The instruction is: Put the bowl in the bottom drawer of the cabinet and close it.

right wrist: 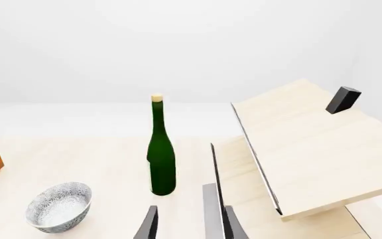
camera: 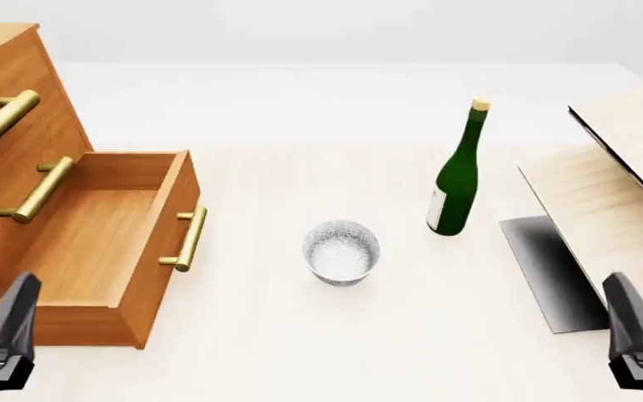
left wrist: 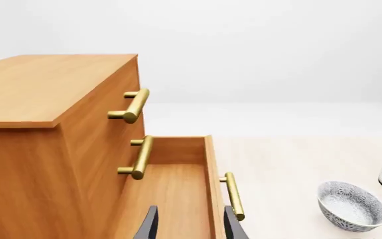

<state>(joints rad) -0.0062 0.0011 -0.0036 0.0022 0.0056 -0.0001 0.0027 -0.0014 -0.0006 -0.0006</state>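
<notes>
The bowl (camera: 342, 252) sits on the table between both grippers, well apart from each. The left gripper (camera: 3, 339) and right gripper (camera: 640, 335) are spread, empty. The bottom drawer (camera: 98, 243) stands pulled out.

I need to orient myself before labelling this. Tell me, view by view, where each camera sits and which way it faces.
Front view: fixed above and behind the arms, looking down the table at the bowl and open bottom drawer; the left gripper and right gripper show at the lower corners.
Left wrist view: behind the left fingers, facing the cabinet.
Right wrist view: behind the right fingers, facing the green bottle.
All three views share the bowl and bottle.
</notes>
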